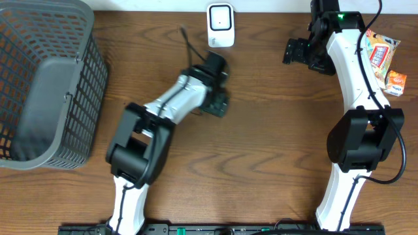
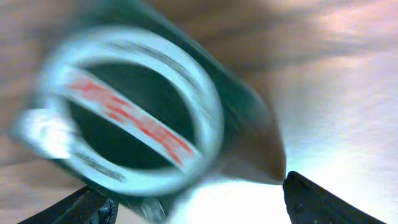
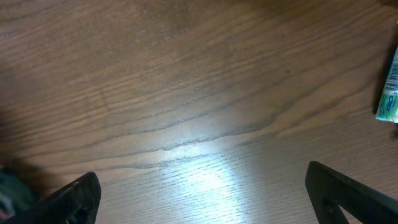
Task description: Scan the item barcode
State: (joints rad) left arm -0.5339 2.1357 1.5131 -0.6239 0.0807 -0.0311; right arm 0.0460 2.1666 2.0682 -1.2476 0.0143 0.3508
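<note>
Green item (image 2: pixel 242 118): white ring, red lettering too blurred to read. Left gripper (image 2: pixel 196 193) straddles it, grip unclear. Right gripper (image 3: pixel 202 177) gapes wide, empty.

Blur is smearing the dark green item (image 2: pixel 242 118) in the left wrist view, red lettering (image 2: pixel 130 115) unreadable; the right wrist view's frame edge is cutting off a packet (image 3: pixel 388 93).

Left arm (image 1: pixel 171 101) reaches from 7 o'clock toward 12; left pincer (image 2: pixel 196 194) has fingers (image 2: pixel 311 202) spread wide, grip indeterminate. Right arm (image 1: pixel 353 78) extends to 1 o'clock; right pincer (image 3: pixel 205 190) gapes, facing 9 o'clock.
</note>
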